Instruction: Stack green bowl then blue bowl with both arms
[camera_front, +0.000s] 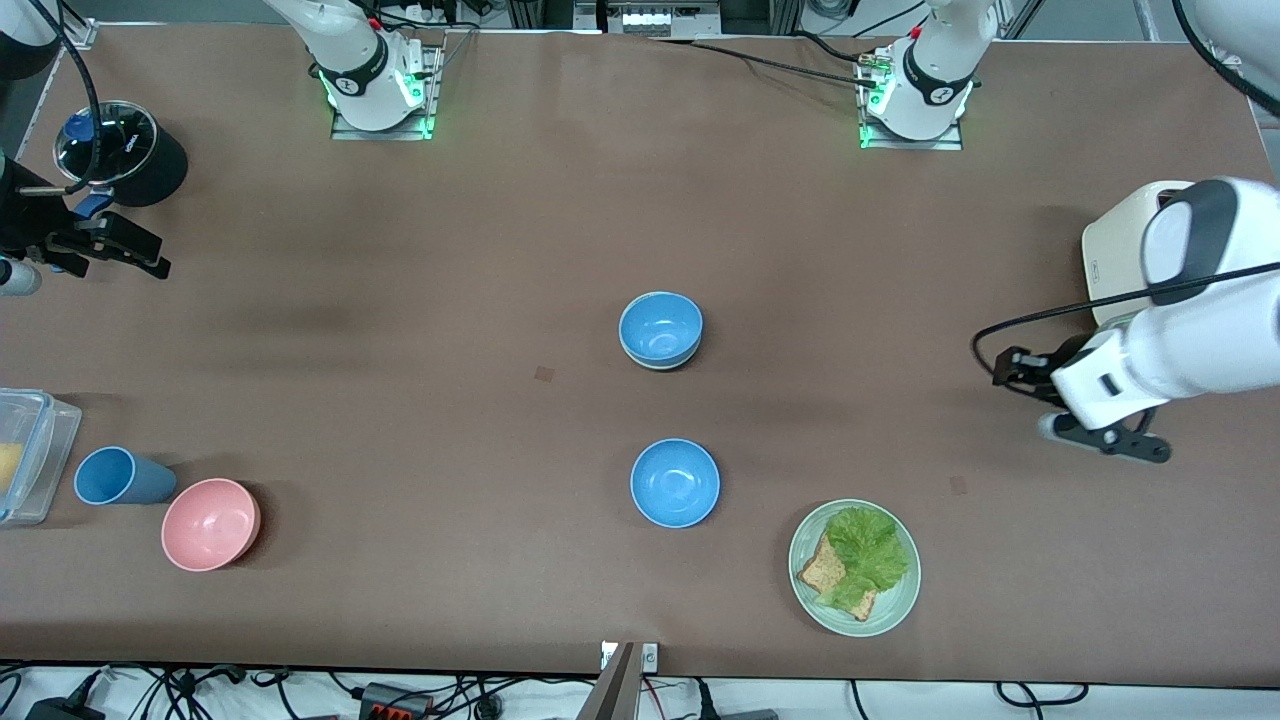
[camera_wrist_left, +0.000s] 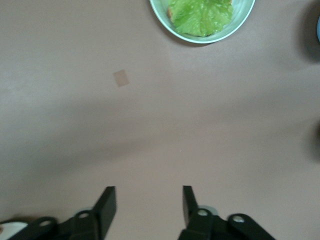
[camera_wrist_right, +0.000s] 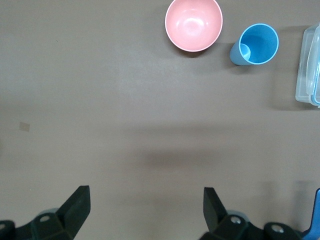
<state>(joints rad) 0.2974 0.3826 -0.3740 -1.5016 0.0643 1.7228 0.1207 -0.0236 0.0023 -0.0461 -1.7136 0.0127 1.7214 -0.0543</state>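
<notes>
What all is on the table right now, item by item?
Blue bowl: one, mid-table, nested in the green bowl.
Green bowl: one, only a pale rim shows under it.
Second blue bowl: one, alone, nearer the camera.
Pink bowl: one, right arm's end.
Cup: one, blue, upright beside the pink bowl.
Clear container: one, table edge beside the cup.
Plate: one, pale green, holding lettuce and bread.
Black canister: one, right arm's end.
White appliance: one, left arm's end.
Left gripper: open, over bare table.
Right gripper: open, over bare table.
</notes>
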